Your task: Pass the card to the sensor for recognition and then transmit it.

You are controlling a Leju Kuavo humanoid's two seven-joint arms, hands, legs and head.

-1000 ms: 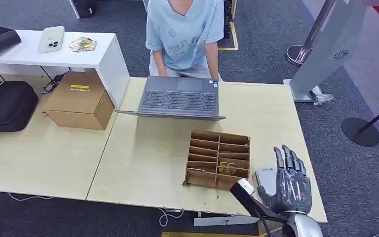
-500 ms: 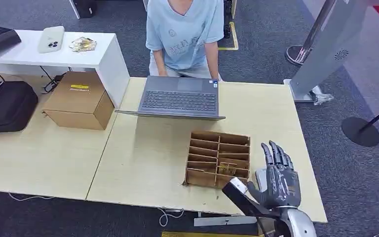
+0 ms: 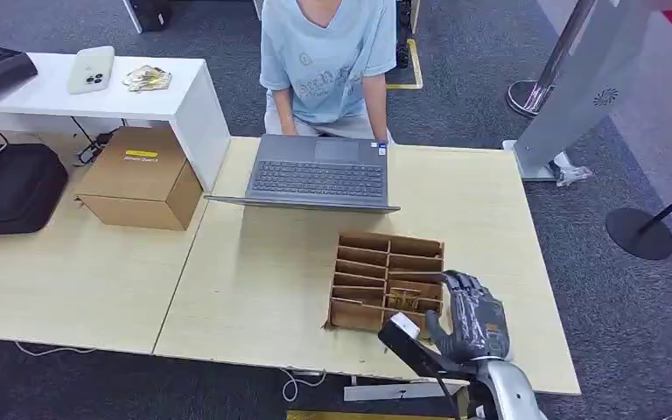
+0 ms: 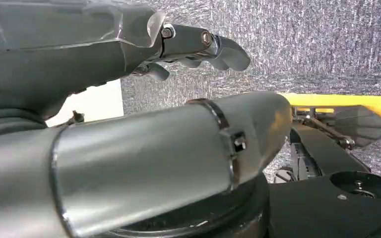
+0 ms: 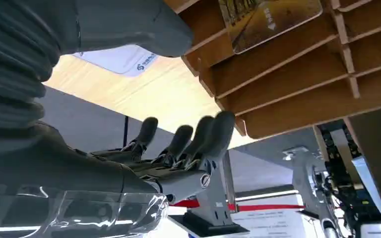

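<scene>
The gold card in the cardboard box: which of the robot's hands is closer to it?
The right. The right hand is at the cardboard box's near right corner, beside the card. The left hand hangs low over grey carpet, away from the table.

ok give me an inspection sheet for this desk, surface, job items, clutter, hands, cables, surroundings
Surface: light wooden table, no spills seen.
Job's things: brown cardboard organizer near the front edge; a yellowish card lies in one compartment; a white pad lies on the table beside the organizer.
Clutter: open laptop; cardboard box and black bag on the neighbouring table; phone on the white shelf.
Hands: right hand at the organizer's right side, fingers apart, holding nothing; left hand hanging over carpet, holding nothing.
Cables: white cable below the front edge.
Surroundings: a person seated behind the laptop; barrier post base on grey carpet.
</scene>
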